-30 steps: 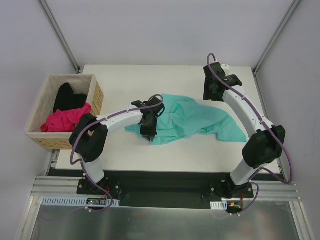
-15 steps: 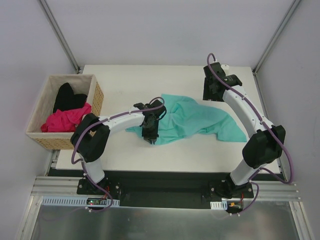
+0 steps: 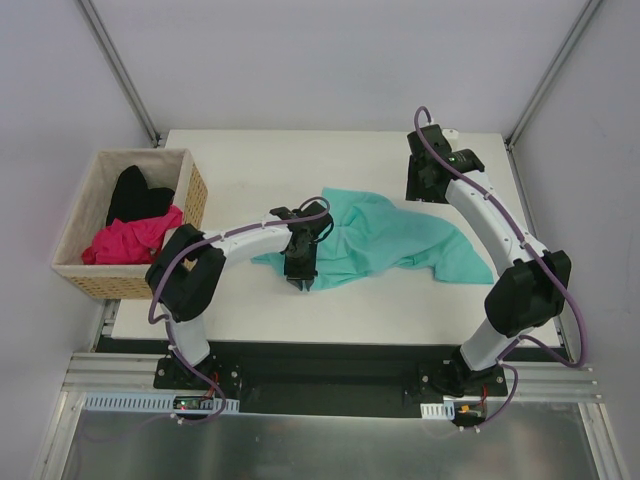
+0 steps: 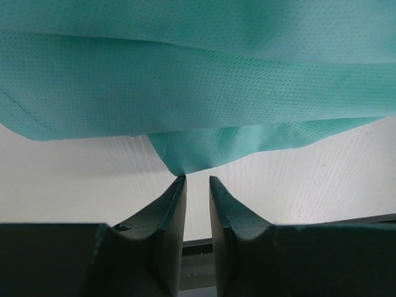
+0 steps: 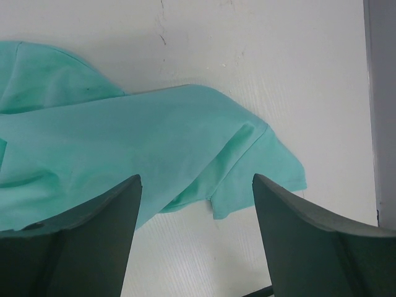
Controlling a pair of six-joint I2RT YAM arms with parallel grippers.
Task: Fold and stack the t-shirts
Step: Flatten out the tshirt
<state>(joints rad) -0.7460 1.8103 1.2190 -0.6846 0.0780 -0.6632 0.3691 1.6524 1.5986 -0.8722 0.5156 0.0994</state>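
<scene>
Teal t-shirt [image 3: 390, 240] lies crumpled and unfolded on the white table [image 3: 250, 170], a little right of the middle, with one sleeve trailing toward the right edge. Its cloth is bunched in loose folds rather than spread flat.

The left gripper [image 3: 300, 283] sits low at the shirt's near left edge. In the left wrist view its fingers [image 4: 167, 210] stand only a narrow slit apart with nothing between them, and a pointed corner of the teal cloth hangs just off their tips, over bare tabletop. From above, the left wrist covers part of that edge of the shirt.

The right gripper [image 3: 420, 188] hangs above the far right part of the shirt. Its jaws are spread wide and hold nothing; between them the right wrist view shows a sleeve and hem lying flat on the table.

A woven wicker basket [image 3: 195, 200] stands off the table's left side, well apart from the teal shirt. Inside it a magenta t-shirt [image 3: 130, 240] is heaped toward the near wall and a black t-shirt [image 3: 135, 195] lies behind it; the two touch. The left arm's elbow sits just beside the basket's near right corner.
</scene>
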